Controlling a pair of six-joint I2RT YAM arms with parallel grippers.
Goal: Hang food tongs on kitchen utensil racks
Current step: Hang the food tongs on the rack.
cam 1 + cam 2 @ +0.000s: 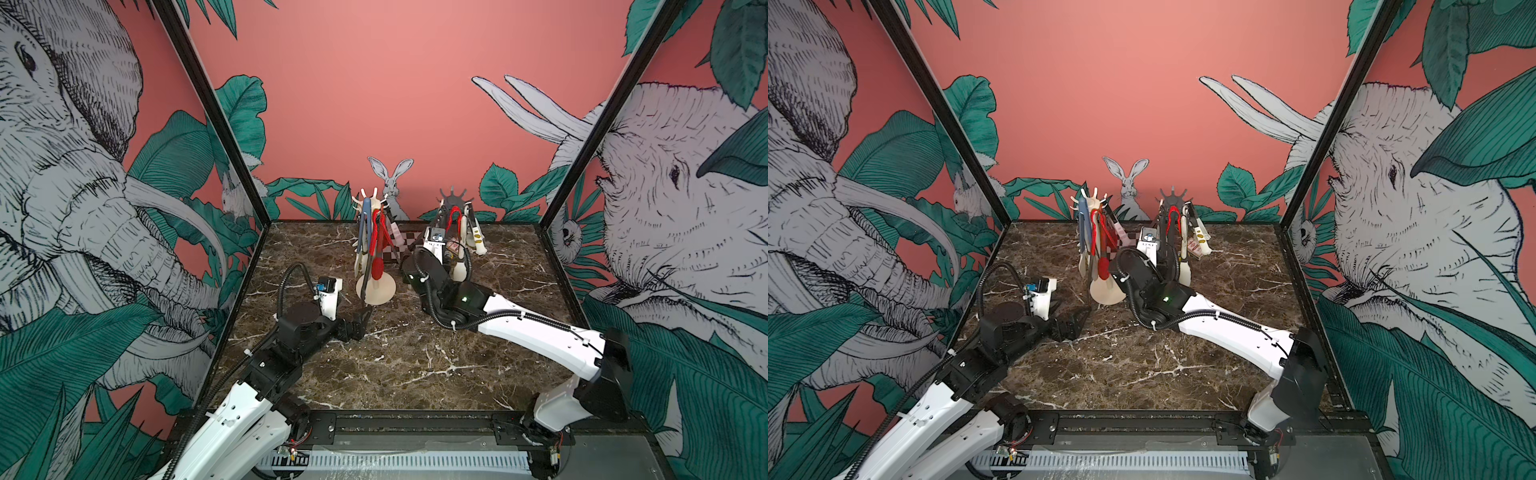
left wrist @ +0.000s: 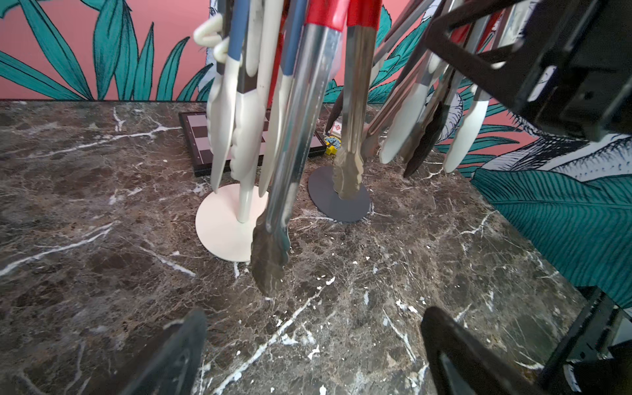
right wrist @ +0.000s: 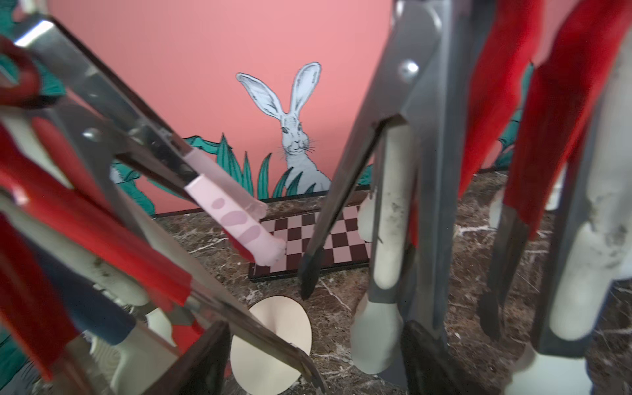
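Your right gripper (image 3: 316, 328) is spread and pinches nothing, close in among the hanging tongs (image 3: 390, 205), between the cream rack (image 1: 380, 291) and the dark rack (image 1: 454, 200) at mid-frame in both top views. Your left gripper (image 2: 313, 319) hovers wide open, low over the counter (image 1: 415, 365), just below the cream rack. Every pair in view hangs from a rack and none lies on the counter, so the job looks about done.

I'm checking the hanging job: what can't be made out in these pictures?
- Dark rack: base hidden by right arm in both top views.
- Right gripper: fingertips hidden behind its wrist in both top views.
- Cream rack: hooks cut off by the left wrist view's edge.
- Yellow item by checkered board: too small to identify.
- Tongs: nearest ones blurred in right wrist view.
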